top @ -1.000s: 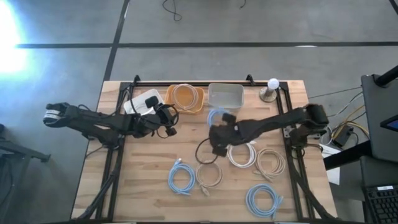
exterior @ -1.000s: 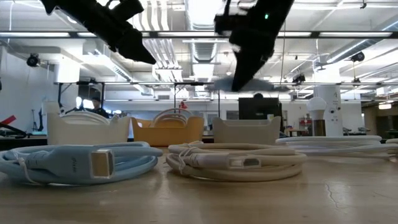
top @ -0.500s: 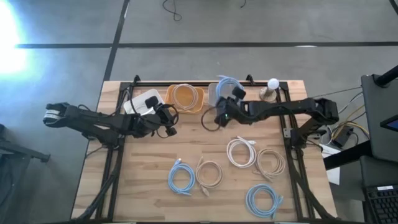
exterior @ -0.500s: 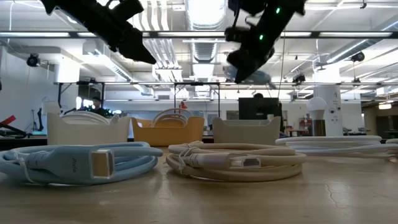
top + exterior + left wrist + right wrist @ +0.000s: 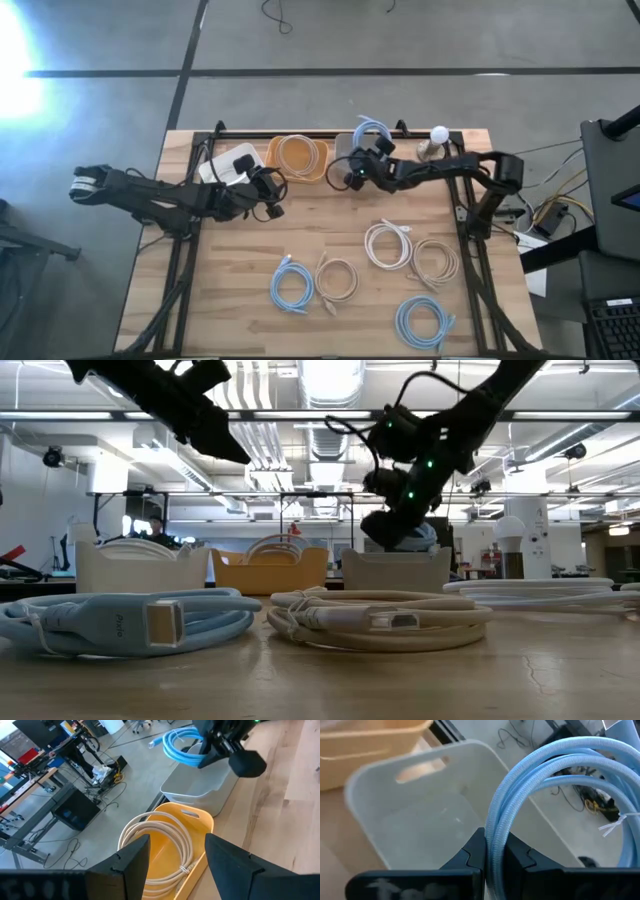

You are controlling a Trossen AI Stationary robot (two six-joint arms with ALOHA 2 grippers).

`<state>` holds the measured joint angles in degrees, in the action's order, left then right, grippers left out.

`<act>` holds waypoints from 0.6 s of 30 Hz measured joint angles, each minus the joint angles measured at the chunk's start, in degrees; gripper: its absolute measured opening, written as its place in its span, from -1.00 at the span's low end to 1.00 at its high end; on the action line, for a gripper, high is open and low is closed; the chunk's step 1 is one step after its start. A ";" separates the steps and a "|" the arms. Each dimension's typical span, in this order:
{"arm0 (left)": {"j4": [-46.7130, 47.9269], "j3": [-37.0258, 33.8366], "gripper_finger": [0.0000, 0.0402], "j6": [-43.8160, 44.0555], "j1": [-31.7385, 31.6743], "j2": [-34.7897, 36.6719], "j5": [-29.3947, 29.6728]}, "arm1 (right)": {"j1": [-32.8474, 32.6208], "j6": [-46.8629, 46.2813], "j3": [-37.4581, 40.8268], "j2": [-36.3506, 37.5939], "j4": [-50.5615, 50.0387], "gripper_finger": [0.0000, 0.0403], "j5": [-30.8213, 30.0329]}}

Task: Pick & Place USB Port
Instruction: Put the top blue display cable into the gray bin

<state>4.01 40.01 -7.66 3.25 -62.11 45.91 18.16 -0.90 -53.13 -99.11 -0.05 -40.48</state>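
Observation:
A light-blue cable coil (image 5: 372, 130) (image 5: 545, 780) hangs in the air over the grey bin (image 5: 345, 150) (image 5: 420, 820) at the table's far edge. My right gripper (image 5: 358, 170) (image 5: 495, 847) is shut on it; the low view shows the gripper (image 5: 400, 510) just above the bin's rim (image 5: 395, 565). My left gripper (image 5: 272, 197) (image 5: 177, 855) waits open at the table's left middle, near the yellow bin (image 5: 300, 155) that holds a white cable coil (image 5: 160, 840). My right gripper pinches the blue coil's bundled strands (image 5: 492, 827) between its two fingers, several strands together, at one side of the loop. The fingers lie across the strands. The coil is lifted clear and its loop reaches beyond the fingers toward the far edge, above the grey bin.
Several white and blue cable coils lie on the near half of the table (image 5: 387, 243) (image 5: 292, 285) (image 5: 425, 322). A white bin (image 5: 228, 163) stands left of the yellow one. A white ball-topped stand (image 5: 437, 140) sits by the far right corner.
My right gripper, shut on the blue coil, has carried it from the table's middle toward the far edge, then down until it hangs over the grey bin. The coil has stayed in the hold throughout. My left arm has kept still.

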 joint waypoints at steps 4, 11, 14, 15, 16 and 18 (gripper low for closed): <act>-0.02 0.00 0.02 -0.02 -0.02 0.00 0.00 | 0.55 -0.05 0.00 -2.92 1.23 -0.86 -0.05; -0.04 0.00 0.02 0.07 -0.04 0.00 0.02 | 0.98 2.86 -2.17 -9.26 5.55 -0.86 -0.35; -0.04 0.00 0.02 0.09 -0.04 0.00 0.02 | 0.96 3.86 -3.49 -11.28 5.61 -0.86 -0.78; -0.02 0.00 0.02 0.04 -0.04 0.00 0.02 | 0.98 4.22 -3.84 -11.70 5.53 -0.86 -0.85; -0.03 0.00 0.02 0.04 -0.04 0.00 0.02 | 0.96 4.38 -4.14 -12.09 5.40 -0.86 -0.88; -0.02 0.00 0.02 0.02 -0.04 0.00 0.02 | 0.98 4.35 -4.87 -12.39 5.33 -0.85 -0.86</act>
<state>3.99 40.01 -7.64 3.20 -62.11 45.93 19.14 3.45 -58.00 -111.50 5.28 -41.34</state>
